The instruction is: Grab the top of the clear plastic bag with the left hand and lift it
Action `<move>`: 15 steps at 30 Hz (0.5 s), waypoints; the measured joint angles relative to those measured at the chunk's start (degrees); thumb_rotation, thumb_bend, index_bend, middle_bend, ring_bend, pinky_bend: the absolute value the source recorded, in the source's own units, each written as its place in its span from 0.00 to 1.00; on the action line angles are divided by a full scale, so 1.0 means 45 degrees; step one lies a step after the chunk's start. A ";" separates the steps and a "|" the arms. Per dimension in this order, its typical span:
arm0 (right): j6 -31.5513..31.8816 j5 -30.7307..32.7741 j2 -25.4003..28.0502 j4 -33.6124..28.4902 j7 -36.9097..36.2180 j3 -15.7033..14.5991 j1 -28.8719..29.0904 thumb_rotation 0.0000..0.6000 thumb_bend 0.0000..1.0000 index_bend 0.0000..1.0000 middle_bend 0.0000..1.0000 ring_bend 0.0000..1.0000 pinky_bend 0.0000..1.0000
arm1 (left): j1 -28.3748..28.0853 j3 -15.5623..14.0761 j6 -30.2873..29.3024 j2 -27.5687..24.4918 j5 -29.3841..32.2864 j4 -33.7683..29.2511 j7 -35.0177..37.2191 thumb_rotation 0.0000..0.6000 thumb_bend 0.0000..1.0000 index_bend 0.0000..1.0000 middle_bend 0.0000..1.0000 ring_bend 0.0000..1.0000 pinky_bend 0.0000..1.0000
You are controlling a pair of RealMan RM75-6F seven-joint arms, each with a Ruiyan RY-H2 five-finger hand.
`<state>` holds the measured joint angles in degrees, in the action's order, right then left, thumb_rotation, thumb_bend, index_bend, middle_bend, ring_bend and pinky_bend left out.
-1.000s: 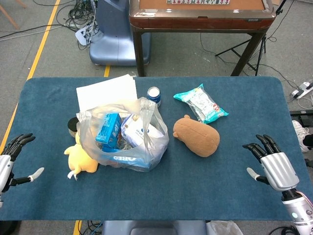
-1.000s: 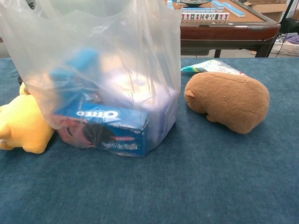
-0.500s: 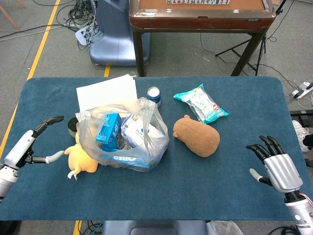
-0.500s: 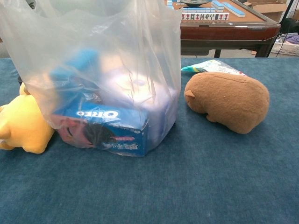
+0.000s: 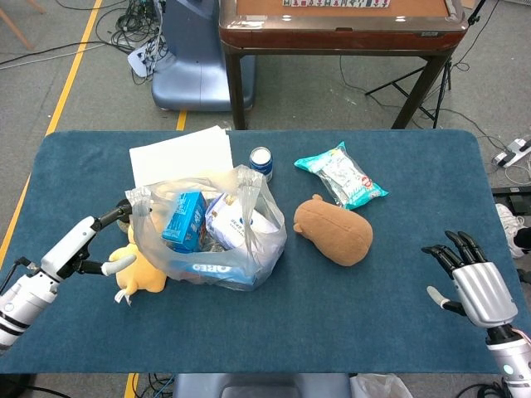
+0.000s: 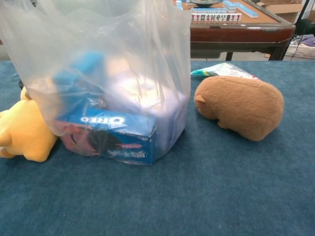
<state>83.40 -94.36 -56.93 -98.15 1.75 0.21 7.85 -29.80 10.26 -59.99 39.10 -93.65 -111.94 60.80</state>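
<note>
The clear plastic bag [image 5: 211, 228] stands on the blue table, holding an Oreo box [image 6: 106, 135], a blue carton [image 5: 182, 217] and a white packet. Its two handles [image 5: 249, 184] stick up loose. In the chest view the bag [image 6: 98, 64] fills the left half. My left hand [image 5: 83, 245] is just left of the bag, fingers apart, its long fingers stretched toward the left handle [image 5: 139, 199] and holding nothing. My right hand [image 5: 473, 282] rests open at the table's right edge. Neither hand shows in the chest view.
A yellow plush [image 5: 137, 269] lies against the bag's left side, under my left hand. A brown plush [image 5: 333, 232] sits right of the bag. Behind are a white sheet [image 5: 181, 156], a small can [image 5: 261, 160] and a teal snack packet [image 5: 340, 174].
My left hand has moved right from the table's left edge to the bag's left handle, over the yellow plush. The right hand has slid slightly right. The bag has not moved.
</note>
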 measured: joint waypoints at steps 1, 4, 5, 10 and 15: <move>0.0002 -0.0006 -0.0005 0.0012 -0.0010 -0.0001 -0.0001 1.00 0.24 0.26 0.30 0.08 0.10 | -0.0108 0.0007 0.0084 0.0013 0.0006 -0.0022 0.0077 0.61 0.19 0.22 0.18 0.12 0.05; -0.0006 -0.0006 -0.0022 0.0037 -0.0041 -0.0007 -0.0008 1.00 0.24 0.26 0.30 0.08 0.10 | -0.0434 0.0078 0.0297 0.0065 0.0060 -0.0099 0.0411 0.61 0.19 0.22 0.18 0.12 0.05; -0.0002 -0.0004 -0.0029 0.0044 -0.0047 -0.0009 -0.0016 1.00 0.24 0.26 0.30 0.08 0.10 | -0.0512 0.0103 0.0343 0.0071 0.0074 -0.0125 0.0557 0.60 0.19 0.22 0.18 0.12 0.05; 0.0001 0.0017 -0.0054 0.0079 -0.0069 -0.0022 -0.0046 1.00 0.24 0.26 0.30 0.08 0.10 | -0.1055 0.0230 0.0700 0.0087 0.0078 -0.0214 0.1751 0.60 0.19 0.22 0.18 0.18 0.05; -0.0023 0.0026 -0.0088 0.0121 -0.0110 -0.0026 -0.0048 1.00 0.24 0.26 0.30 0.08 0.10 | -0.1813 0.0298 0.1217 0.0345 -0.0053 -0.0072 0.2856 0.61 0.19 0.22 0.18 0.19 0.10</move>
<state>83.30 -94.24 -57.32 -97.61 1.25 0.10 7.63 -37.96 11.60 -54.51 40.66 -93.88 -112.27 73.65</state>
